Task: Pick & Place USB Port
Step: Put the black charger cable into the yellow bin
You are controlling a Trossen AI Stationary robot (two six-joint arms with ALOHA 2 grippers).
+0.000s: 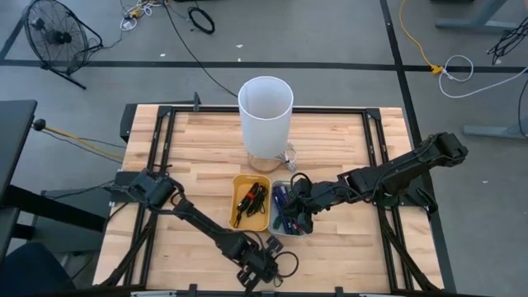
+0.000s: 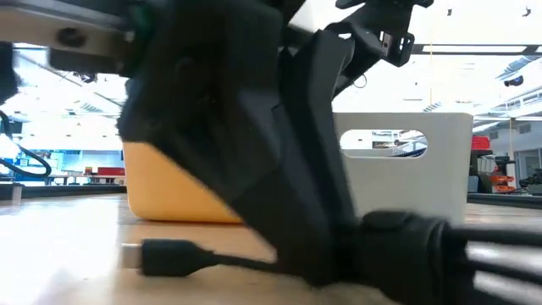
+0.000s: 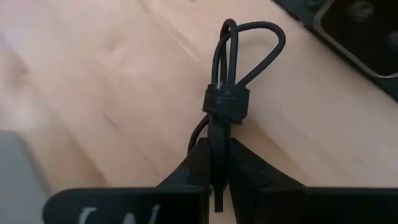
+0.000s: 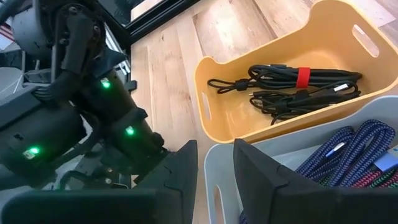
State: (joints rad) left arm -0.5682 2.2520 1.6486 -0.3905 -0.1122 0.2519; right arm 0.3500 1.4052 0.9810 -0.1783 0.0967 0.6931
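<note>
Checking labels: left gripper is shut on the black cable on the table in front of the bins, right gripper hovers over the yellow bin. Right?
One slip: the right gripper hovers over the grey bin, not the yellow bin, as the high view shows. The rest holds: the left gripper is shut on the black cable on the table in front of the bins.

You can't read any words or numbers here; the white marks on the left pincer (image 3: 216, 186) are too blurry.
</note>
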